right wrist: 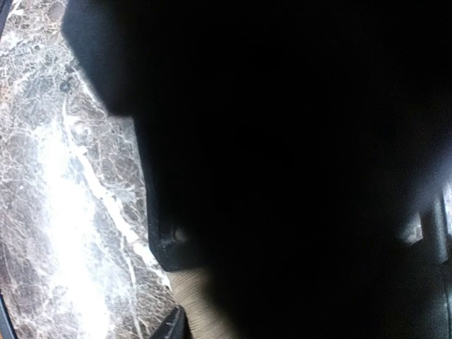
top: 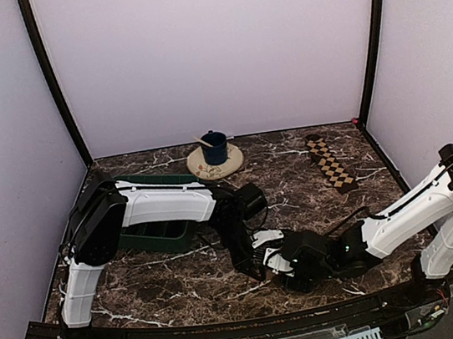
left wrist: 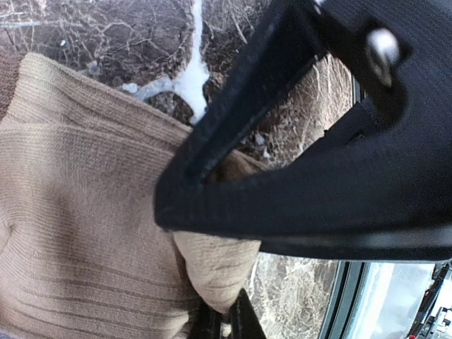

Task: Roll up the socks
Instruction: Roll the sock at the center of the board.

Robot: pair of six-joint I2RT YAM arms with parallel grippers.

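The tan-brown sock (left wrist: 78, 226) lies on the marble table, ribbed and partly bunched. In the left wrist view a fold of it is pinched in my left gripper (left wrist: 220, 286), which is shut on it. My right gripper (right wrist: 185, 300) is still partly open near a tan piece of the sock (right wrist: 201, 307); the rest of that view is dark. In the top view both grippers, left (top: 256, 260) and right (top: 286, 264), meet at the table's near middle and hide the tan sock. The checkered sock (top: 330, 162) lies flat at the back right.
A dark green tray (top: 161, 233) sits under the left arm. A blue cup (top: 214, 147) stands on a round tan plate (top: 206, 171) at the back middle. The table's front edge (left wrist: 353, 296) is close to the grippers.
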